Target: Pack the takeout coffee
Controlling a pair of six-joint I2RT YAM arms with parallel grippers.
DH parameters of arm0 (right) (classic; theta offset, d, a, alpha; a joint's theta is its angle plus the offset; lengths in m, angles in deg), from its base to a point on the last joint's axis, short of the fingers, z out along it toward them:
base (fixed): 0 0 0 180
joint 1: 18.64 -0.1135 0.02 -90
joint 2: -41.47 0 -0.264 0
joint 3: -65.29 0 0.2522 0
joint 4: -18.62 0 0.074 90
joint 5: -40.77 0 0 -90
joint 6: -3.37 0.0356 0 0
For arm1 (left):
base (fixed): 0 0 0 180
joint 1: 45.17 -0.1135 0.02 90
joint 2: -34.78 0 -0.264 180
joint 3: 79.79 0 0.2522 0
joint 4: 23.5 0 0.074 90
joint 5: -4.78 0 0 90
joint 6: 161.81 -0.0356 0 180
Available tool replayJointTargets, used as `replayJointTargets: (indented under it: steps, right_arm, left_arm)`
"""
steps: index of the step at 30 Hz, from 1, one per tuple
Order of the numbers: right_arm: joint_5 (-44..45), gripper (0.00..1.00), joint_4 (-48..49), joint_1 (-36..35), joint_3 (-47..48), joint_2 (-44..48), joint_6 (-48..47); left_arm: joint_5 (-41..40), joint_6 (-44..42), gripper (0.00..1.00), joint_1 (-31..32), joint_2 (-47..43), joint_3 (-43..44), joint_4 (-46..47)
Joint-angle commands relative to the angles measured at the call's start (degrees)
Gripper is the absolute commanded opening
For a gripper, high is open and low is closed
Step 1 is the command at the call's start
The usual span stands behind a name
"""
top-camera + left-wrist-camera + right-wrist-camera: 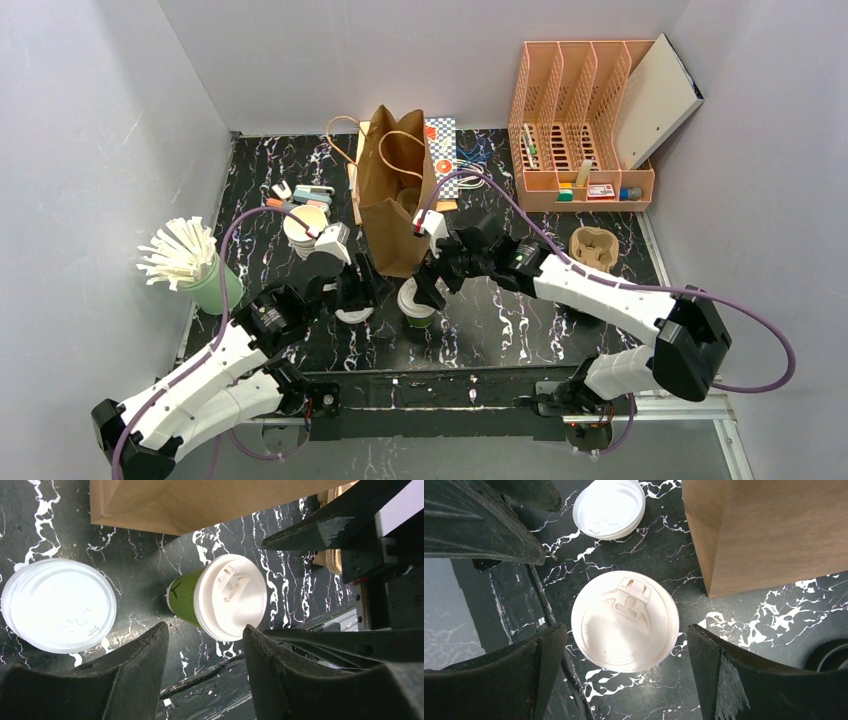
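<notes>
The takeout coffee that shows is a green-sided paper cup (416, 304) with a white sip lid. It stands upright on the black marble table, just in front of the brown paper bag (394, 200). My right gripper (626, 630) hovers over the cup's lid (624, 622), jaws wide open on either side and not touching it. My left gripper (205, 635) is beside the cup (227, 600), its jaws apart with only table between them. A round white lid (59, 605) lies to its left; I cannot tell whether a cup sits under it.
A stack of lidless cream cups (305, 230) stands left of the bag. A green holder of white sticks (195, 265) is at the far left. A cardboard cup carrier (592, 247) and an orange desk organiser (580, 130) are at the back right.
</notes>
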State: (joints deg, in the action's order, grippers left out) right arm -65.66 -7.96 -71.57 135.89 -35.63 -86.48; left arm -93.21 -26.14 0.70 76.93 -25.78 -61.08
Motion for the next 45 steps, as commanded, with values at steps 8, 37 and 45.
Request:
replayJointTargets:
  steps: [8, 37, 45]
  right_arm:
    - [3.5, 0.98, -3.0, -3.3, 5.7, -4.1, -4.2]
    - [15.5, 0.94, -7.0, -9.4, 6.4, -6.5, -3.7]
    - [20.8, 0.92, -8.5, -12.3, 5.9, -7.1, -3.6]
  left_arm:
    - [3.8, 3.8, 0.48, -3.9, -1.1, -4.8, 3.9]
    - [16.0, 6.7, 0.39, -7.2, 4.3, -12.9, 15.9]
    - [17.2, 7.5, 0.39, -7.2, 4.3, -14.1, 17.9]
